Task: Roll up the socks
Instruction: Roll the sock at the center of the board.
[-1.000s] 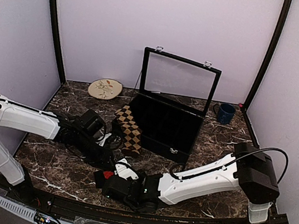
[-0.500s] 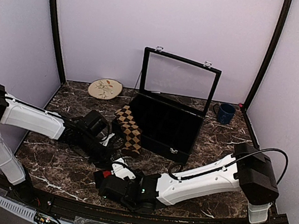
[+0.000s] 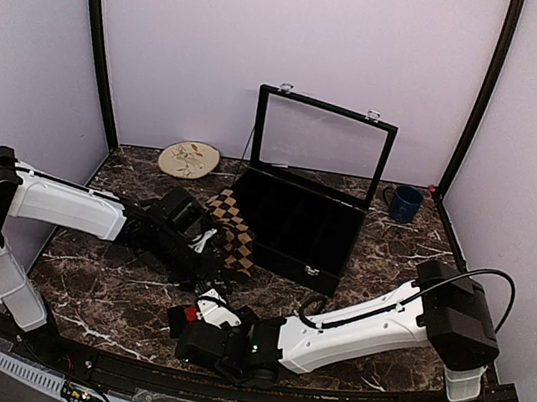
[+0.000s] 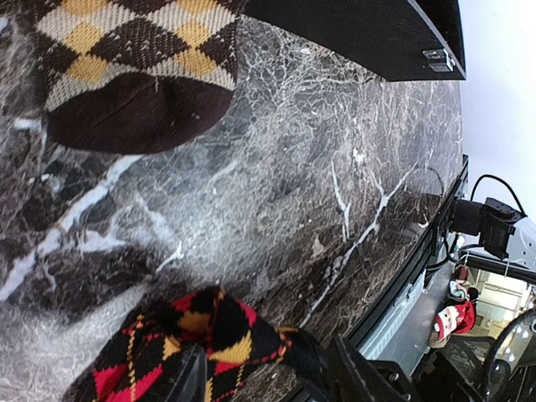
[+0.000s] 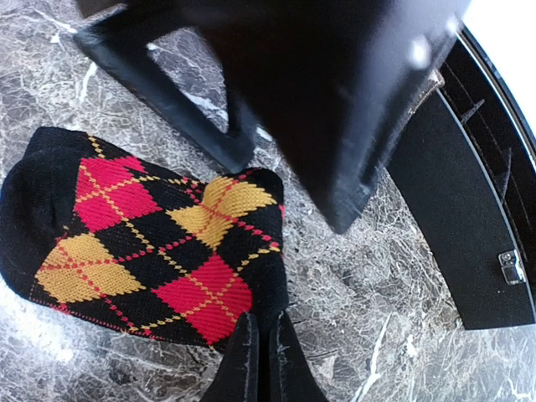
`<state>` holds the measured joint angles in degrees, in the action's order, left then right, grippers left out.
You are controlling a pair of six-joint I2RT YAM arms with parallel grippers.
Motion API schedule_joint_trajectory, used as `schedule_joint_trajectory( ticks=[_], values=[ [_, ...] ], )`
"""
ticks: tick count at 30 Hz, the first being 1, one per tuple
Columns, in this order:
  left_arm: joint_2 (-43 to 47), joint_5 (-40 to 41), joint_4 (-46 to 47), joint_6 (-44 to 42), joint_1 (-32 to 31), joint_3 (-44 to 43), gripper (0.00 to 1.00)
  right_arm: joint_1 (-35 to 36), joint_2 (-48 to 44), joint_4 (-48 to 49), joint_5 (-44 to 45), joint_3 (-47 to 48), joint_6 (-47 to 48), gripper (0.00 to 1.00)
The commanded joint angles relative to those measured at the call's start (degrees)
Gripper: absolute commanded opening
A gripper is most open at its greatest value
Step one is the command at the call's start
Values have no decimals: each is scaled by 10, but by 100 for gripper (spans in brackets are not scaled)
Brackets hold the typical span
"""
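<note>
Top external view: the left arm comes in from the left edge, and its left gripper (image 3: 208, 268) is low over the marble table (image 3: 102, 298) at centre frame. Just below it the right gripper (image 3: 184, 325) is down at the red argyle sock (image 3: 194, 312), lower centre. The tan-brown sock (image 3: 232, 228) lies flat above them, against the front left corner of the open black case (image 3: 301, 221). Left wrist: jaws spread wide and one bunched end of the red sock (image 4: 201, 335) sits in the gap at the bottom edge, with the tan toe (image 4: 134, 75) well apart at upper left. I can't tell if the pads touch fabric. Right wrist: the fingers (image 5: 243, 360) are pressed together, tips right at the near black edge of the red sock (image 5: 142, 243). Whether a fold is caught there, I can't tell.
</note>
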<state>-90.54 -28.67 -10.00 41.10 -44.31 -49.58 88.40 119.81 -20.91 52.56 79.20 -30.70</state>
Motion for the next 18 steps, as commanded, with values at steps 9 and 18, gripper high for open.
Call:
schedule_joint_trajectory(
  ticks=[9,18],
  values=[
    [-33,-56,-93,-72,-1,-52,56,11,4,-3,25,10,26,0],
    [-19,-32,-148,-92,1,-79,56,11,2,-5,26,7,25,0]
  ],
)
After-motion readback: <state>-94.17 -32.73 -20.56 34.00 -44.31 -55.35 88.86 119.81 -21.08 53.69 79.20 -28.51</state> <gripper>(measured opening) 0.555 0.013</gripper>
